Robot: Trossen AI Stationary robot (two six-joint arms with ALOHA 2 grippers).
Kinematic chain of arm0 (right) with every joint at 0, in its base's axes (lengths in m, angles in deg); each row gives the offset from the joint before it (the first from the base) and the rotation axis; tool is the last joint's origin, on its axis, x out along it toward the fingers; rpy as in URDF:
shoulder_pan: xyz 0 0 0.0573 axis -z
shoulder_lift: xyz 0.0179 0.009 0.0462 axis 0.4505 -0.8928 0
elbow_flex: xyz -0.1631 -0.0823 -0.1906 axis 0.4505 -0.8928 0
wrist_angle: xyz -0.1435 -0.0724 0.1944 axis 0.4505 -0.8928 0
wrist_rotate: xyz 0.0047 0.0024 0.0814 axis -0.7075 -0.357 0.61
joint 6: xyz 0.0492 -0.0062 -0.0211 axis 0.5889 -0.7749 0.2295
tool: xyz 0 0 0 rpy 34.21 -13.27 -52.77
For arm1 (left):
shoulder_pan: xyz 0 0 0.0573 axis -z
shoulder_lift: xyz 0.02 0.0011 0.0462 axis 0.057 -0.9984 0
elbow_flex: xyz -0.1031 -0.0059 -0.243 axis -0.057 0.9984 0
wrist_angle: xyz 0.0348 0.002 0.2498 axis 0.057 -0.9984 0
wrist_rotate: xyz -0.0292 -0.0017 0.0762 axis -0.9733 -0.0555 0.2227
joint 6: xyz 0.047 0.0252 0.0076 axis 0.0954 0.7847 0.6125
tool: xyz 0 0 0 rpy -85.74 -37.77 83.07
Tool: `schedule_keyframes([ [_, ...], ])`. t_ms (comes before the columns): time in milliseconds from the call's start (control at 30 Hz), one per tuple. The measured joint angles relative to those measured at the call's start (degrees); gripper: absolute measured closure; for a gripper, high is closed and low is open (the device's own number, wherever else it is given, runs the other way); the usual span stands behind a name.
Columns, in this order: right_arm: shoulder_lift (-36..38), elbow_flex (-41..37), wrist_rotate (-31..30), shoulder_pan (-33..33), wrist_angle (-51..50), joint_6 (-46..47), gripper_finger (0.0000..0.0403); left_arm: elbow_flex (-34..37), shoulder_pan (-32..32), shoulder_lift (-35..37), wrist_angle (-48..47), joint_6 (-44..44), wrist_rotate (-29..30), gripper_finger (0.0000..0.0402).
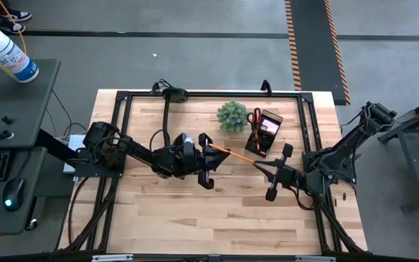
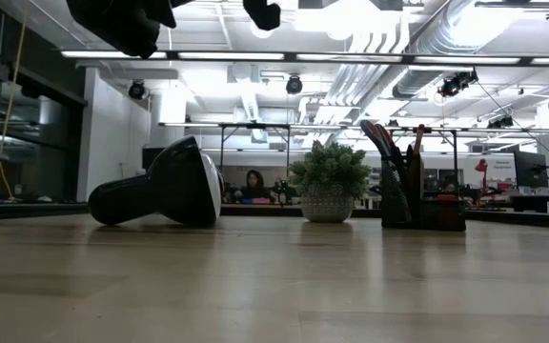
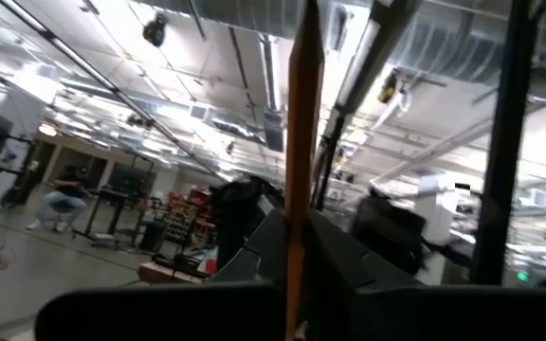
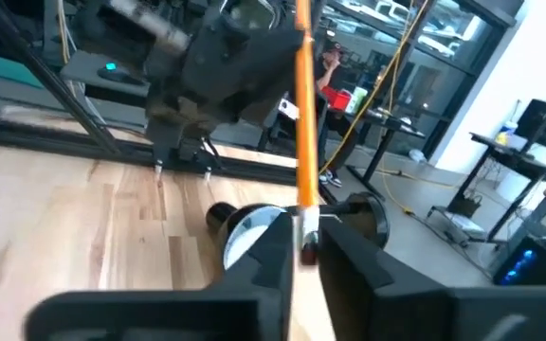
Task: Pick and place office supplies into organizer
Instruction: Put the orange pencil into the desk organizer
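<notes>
Both grippers meet on one orange pencil (image 1: 233, 153) above the table (mid-air): left gripper (image 1: 208, 156) clamps it, right gripper (image 1: 271, 173) holds the far end, barely parted.

From above, the pencil (image 1: 233, 153) spans the gap between the two grippers over the table (image 1: 158, 211): the left gripper (image 1: 206, 161) is at its left end, left of the organizer (image 1: 266, 133), and the right gripper (image 1: 278, 172) is at its right end, just in front of the organizer. The plant (image 1: 232, 116) stands just left of the organizer, both on the far half of the table, and the scissors (image 1: 255, 118) stand in the organizer's plant-side compartment. The lamp (image 2: 165, 184) lies on its side well left of the plant in the low view, at about the organizer's depth.
</notes>
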Motion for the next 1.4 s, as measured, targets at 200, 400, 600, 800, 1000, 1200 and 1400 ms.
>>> schedule_keyframes([
  [200, -0.02, 0.0, -5.93, -1.7, -1.92, 0.66, 0.0298, 0.0, -0.12, 0.04, -0.9, 1.35, 1.32, 0.0396],
  [400, 0.0, 0.0, -21.57, -8.03, -12.64, 7.73, 0.0259, 0.0, -0.07, 0.04, -4.69, 3.55, 4.35, 0.0396],
  [600, -0.01, 0.0, -24.32, -14.16, -30.11, 29.87, 0.0255, 0.0, -2.16, 0.02, -9.03, 4.77, 5.44, 0.0397],
  [800, -0.07, 0.0, -18.88, -15.7, -39.91, 42.84, 0.0265, -4.15, -6.11, -2.67, -16.51, 4.13, 3.79, 0.0399],
  [1000, -0.11, 0.0, -15.28, -16.25, -40.11, 42.73, 0.0266, -14.6, -8.99, -9.08, -29.34, 9.27, 3.45, 0.04],
  [1200, -0.11, 0.0, -14.82, -19.29, -40.11, 42.6, 0.0274, -21.91, -11.32, -13.24, -36.43, 11.02, 4.77, 0.0398],
  [1400, -0.11, 0.0, -14.75, -21.1, -40.11, 42.71, 0.0284, -27.67, -13.39, -15.51, -40.84, 14.38, 5.31, 0.0398],
])
